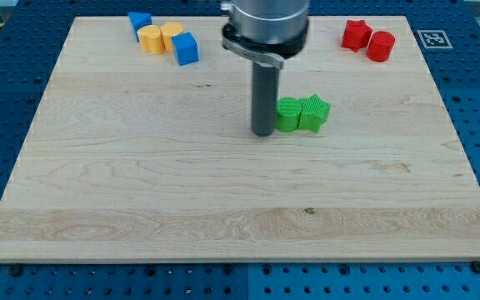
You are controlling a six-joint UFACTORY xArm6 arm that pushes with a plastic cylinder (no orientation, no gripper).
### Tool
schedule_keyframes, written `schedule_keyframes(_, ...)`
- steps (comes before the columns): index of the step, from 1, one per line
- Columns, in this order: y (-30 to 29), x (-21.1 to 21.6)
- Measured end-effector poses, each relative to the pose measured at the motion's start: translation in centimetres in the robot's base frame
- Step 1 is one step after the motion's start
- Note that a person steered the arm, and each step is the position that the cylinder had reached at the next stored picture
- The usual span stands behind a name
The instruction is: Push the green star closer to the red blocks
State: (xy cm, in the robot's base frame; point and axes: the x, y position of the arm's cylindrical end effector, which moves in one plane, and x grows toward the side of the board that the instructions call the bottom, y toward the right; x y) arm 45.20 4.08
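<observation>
My tip (263, 132) touching green cylinder (287, 114), beside green star (314, 112)

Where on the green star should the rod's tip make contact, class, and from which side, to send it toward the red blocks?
No gripping here: my tip only pushes. The green star lies right of a green block, touching it, with the red blocks toward the view's top right. Probably best to press the star's lower-left face, coming from the view's bottom left, after rounding the green block.

My rod (263, 98) covers the left edge of the green cylinder (288, 114), so I can't tell whether my tip (262, 133) touches it. The arm housing (265, 21) is cut off by the view's top.
</observation>
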Motion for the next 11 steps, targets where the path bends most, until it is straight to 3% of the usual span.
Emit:
schedule_keyframes(3, 8.7, -0.6)
schedule_keyframes(7, 5.9, -8.4)
schedule_keyframes(9, 10.9, -11.0)
schedule_keyframes(11, 12.4, -12.9)
